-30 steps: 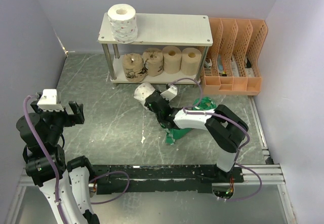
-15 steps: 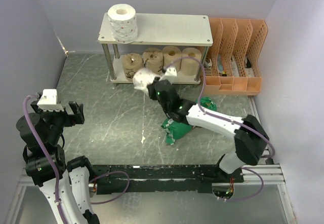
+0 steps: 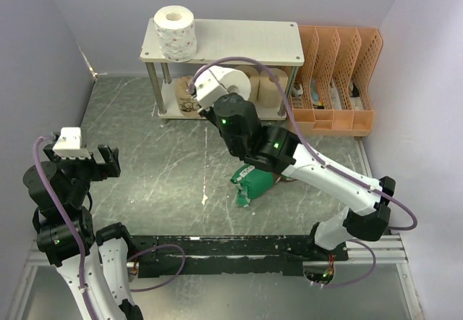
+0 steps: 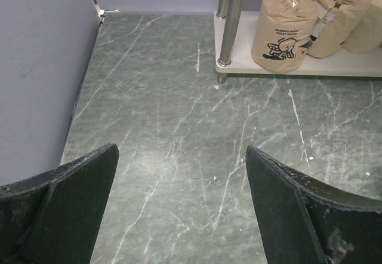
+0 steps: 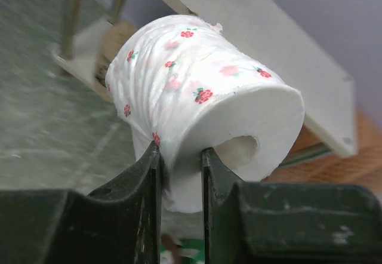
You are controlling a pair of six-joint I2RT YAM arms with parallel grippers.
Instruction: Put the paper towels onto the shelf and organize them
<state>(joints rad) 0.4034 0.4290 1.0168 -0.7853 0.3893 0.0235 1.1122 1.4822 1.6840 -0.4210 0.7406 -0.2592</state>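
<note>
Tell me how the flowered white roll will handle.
Probably soft: the roll dents where the right gripper pinches its wall. Likely light, held by that pinch alone. Laid sideways it may roll on the shelf.

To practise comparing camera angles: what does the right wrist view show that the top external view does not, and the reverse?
Only the right wrist view: small red flowers printed on the held white roll, and the right gripper pinching the roll's wall at its end.
Only the top external view: the open left gripper, a green-wrapped roll on the table, the orange file rack, and a second white roll atop the shelf.
Both: the held roll and the shelf.
</note>
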